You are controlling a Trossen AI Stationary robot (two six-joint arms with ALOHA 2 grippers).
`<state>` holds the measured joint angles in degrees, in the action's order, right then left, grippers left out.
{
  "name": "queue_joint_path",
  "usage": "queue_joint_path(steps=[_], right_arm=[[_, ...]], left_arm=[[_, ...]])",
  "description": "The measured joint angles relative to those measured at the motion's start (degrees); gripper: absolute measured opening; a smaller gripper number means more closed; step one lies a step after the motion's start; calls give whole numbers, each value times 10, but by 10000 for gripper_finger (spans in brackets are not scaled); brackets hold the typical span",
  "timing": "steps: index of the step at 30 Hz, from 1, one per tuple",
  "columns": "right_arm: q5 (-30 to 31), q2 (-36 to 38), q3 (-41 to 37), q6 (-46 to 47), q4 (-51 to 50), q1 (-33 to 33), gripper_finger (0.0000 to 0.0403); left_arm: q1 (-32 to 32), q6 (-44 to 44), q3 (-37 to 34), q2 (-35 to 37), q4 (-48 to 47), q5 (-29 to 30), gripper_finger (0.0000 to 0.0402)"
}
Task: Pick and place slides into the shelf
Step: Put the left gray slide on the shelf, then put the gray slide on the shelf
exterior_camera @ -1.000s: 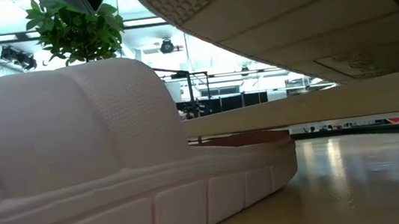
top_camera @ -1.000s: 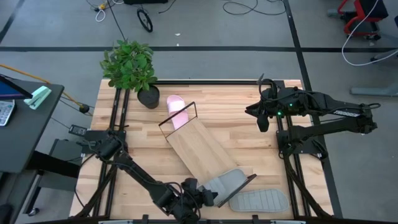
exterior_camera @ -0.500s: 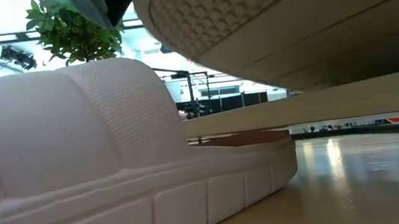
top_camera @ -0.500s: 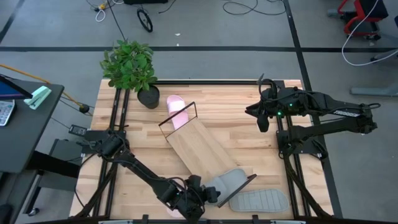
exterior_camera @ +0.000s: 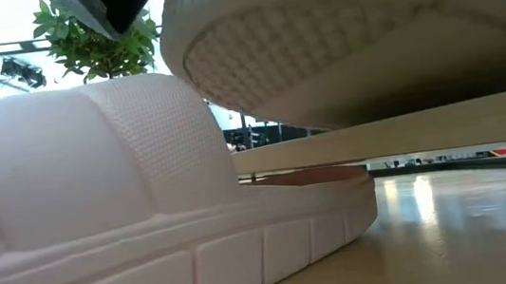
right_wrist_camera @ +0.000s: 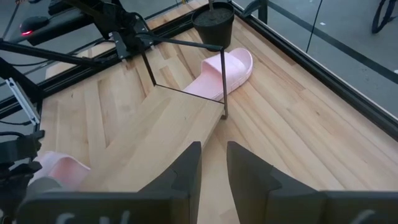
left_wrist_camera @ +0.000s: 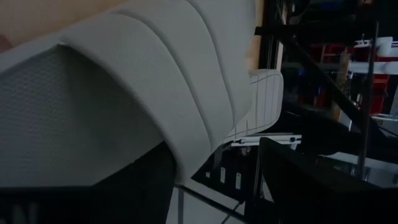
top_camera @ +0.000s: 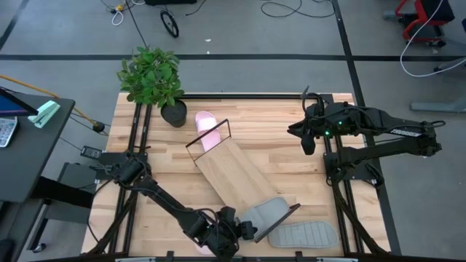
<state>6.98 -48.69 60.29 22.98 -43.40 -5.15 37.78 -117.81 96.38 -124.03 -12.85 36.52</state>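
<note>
Wooden table (top_camera: 284, 138) | left tool (top_camera: 244, 229) releasing grey slide (top_camera: 268, 213) | no readable writing

Left arm: stretched low along the table's left side toward its near edge.
Left gripper (top_camera: 246, 229): opening to release a grey slide (top_camera: 266, 215).
Right arm: folded at the table's right side, raised.
Right gripper (right_wrist_camera: 212, 163): fingers slightly parted, holding nothing.
</note>
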Motion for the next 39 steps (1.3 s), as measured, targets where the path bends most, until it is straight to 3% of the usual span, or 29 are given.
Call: queue_joint_path(steps=[39], right_arm=[[-2, 0, 0, 10, -3, 0, 82]], left_arm=[[16, -20, 0, 0, -27, -33, 266]])
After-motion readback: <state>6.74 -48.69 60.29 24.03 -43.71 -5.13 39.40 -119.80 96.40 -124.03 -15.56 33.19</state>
